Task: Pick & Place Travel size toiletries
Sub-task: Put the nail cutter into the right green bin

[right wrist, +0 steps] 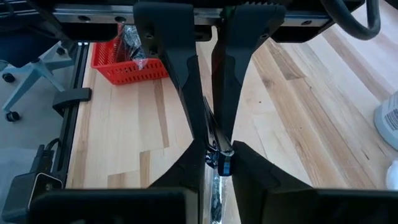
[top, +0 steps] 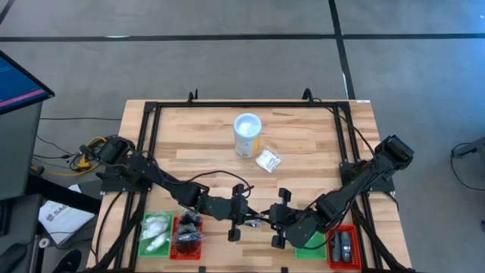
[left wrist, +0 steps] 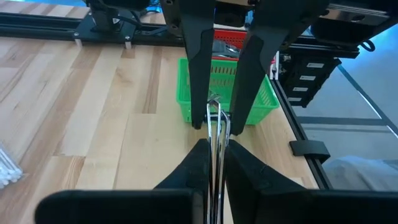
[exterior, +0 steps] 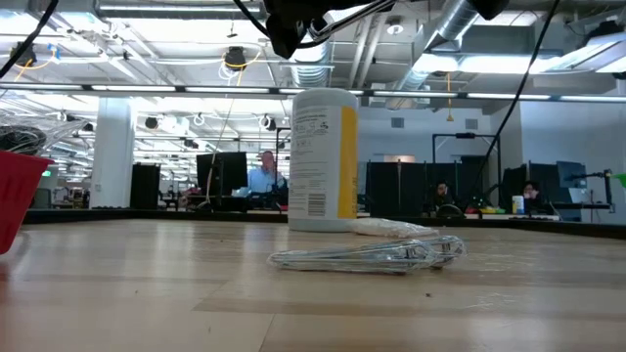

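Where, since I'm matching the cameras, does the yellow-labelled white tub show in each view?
High view: white tub mid-table, toward the far edge.
Low view: tub centre, upright.
Left wrist view: not in it.
Right wrist view: tub cut off at the edge.
Shared landmark: small white packet beside it.

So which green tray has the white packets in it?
The left-side green tray, next to the red tray holding black pieces; white packets fill it.

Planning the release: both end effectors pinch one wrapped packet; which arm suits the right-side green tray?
Right: the right end effector, gripping the packet, sits beside the green tray; the left end effector is farther.
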